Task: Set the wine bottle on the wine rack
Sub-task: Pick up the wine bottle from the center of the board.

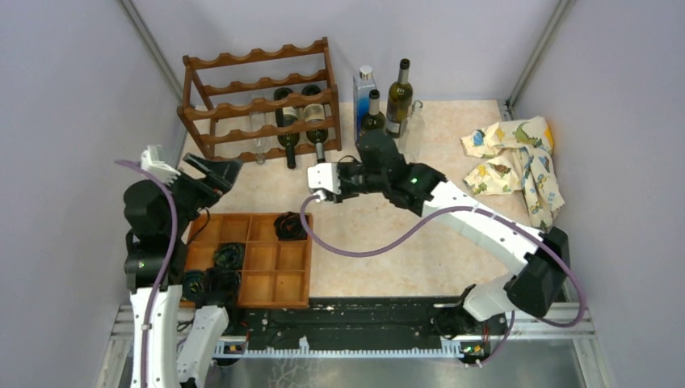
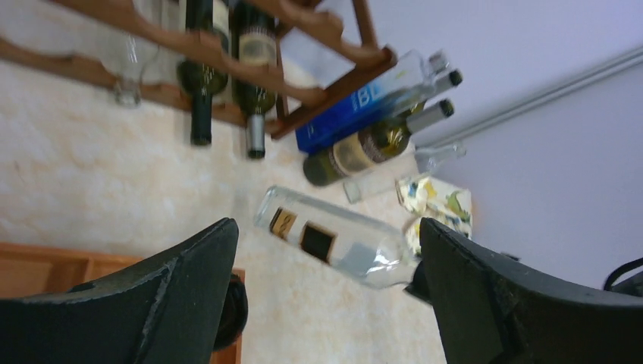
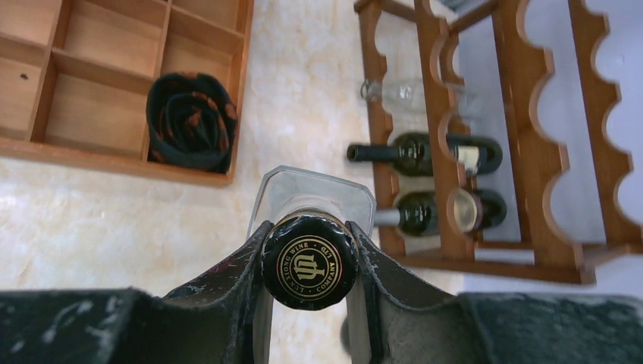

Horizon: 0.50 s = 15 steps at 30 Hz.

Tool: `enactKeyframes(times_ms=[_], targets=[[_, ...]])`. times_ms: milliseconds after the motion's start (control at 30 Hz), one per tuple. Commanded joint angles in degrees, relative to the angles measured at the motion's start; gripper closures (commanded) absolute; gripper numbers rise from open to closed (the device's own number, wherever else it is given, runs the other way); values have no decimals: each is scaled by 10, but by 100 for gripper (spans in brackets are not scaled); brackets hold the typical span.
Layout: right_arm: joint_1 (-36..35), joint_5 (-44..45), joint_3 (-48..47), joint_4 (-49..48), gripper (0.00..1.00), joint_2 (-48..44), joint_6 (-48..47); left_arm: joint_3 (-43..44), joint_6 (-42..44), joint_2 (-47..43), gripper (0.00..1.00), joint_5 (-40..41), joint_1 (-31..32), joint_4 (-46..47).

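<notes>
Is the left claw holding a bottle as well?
No: the left gripper stands wide open and empty, while the clear bottle seen beyond it is held by the right gripper.

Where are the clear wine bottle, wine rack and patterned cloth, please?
clear wine bottle (image 2: 341, 250): left wrist view, body.
wine rack (image 1: 257, 55): top external view, top rail.
patterned cloth (image 1: 517, 158): top external view, middle.

Enclosure: pale lilac-grey walls (image 1: 65, 81) stood on three sides, joined at the back corners by grey metal strips (image 1: 535, 48). Table (image 1: 388, 259): beige marbled top, metal sheet (image 1: 363, 373) along the near edge. Lighting was even and soft.
</notes>
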State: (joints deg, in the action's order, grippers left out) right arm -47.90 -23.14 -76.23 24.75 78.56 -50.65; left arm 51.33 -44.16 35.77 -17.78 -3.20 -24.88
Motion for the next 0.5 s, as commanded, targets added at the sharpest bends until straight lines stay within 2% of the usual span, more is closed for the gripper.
enactKeyframes(times_ms=[0,233,467], targets=[[-51,14,-73,-205,100,25,-67,77,60,-16,4,96,1,-40],[-92,25,-143,-280,100,114,-82,157,139,-25,3,151,1,-54],[-111,22,-158,-391,100,189,-83,178,179,-41,3,202,2,-58]])
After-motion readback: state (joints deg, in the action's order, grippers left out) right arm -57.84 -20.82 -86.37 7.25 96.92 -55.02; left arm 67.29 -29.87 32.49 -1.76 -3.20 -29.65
